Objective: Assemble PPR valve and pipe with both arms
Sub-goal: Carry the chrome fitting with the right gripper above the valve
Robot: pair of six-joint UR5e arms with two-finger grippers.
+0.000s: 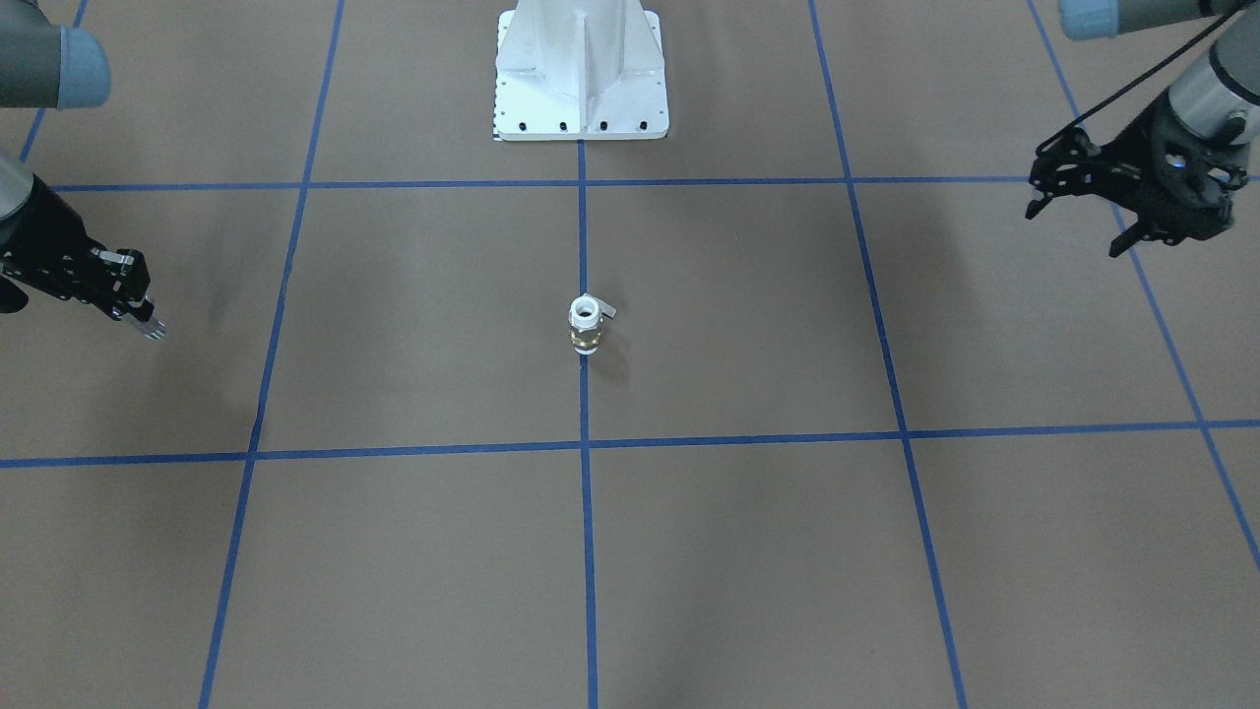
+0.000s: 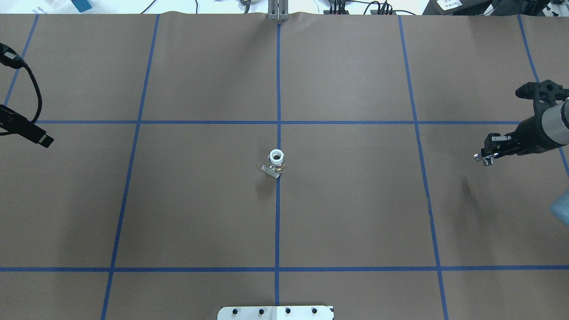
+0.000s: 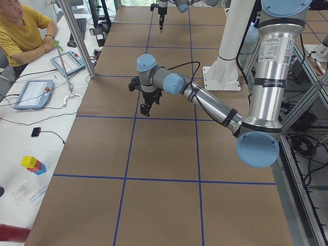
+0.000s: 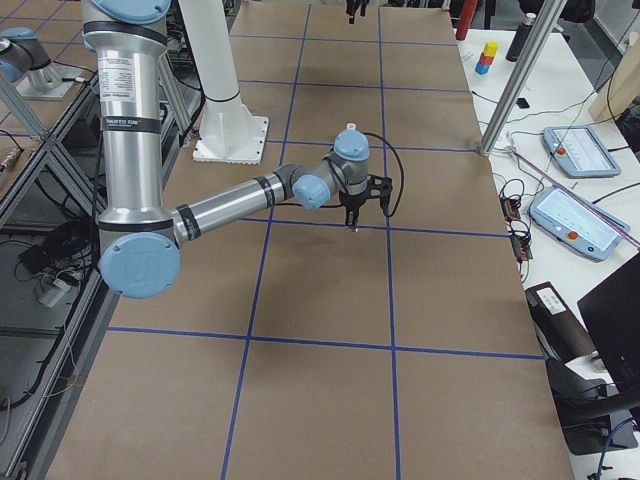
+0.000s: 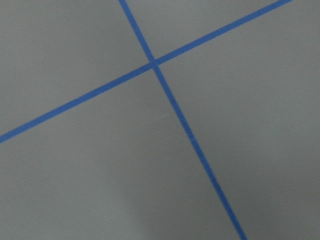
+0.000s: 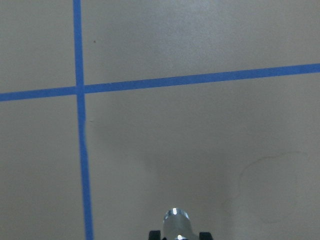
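The right jaws are closed on the pipe (image 6: 176, 222). Its shiny end pokes out below their tips, well above the desk (image 1: 787, 551). The left jaws look spread apart and hold nothing, going by the front view. The left wrist view shows only bare desk and blue tape lines (image 5: 165, 90).

The valve (image 1: 585, 327) stands upright at the middle of the desk, on the blue centre line. One white open end faces up and its small grey lever (image 1: 605, 310) sticks out to the side. Nothing touches it. It is well apart from both arms, roughly midway between them.

The pipe hangs out at the right side of the desk with the right arm (image 2: 551, 124). The left arm (image 1: 1206, 94) hovers over the far left side, just as distant from the valve. The white base (image 1: 581, 89) sits at the robot's edge of the desk, in line with the valve.

By my reading the task is at an early step: one part is picked up and the other is not yet grasped. The next move probably falls to the left arm. It would travel to the centre and come down with its jaws apart on either side of the valve body. The grip should sit on the body and clear of the lever, leaving an open end free. Only then can the right arm bring the pipe across. The pipe must line up straight with that opening, since a small tilt could jam the joint or tip the valve over.
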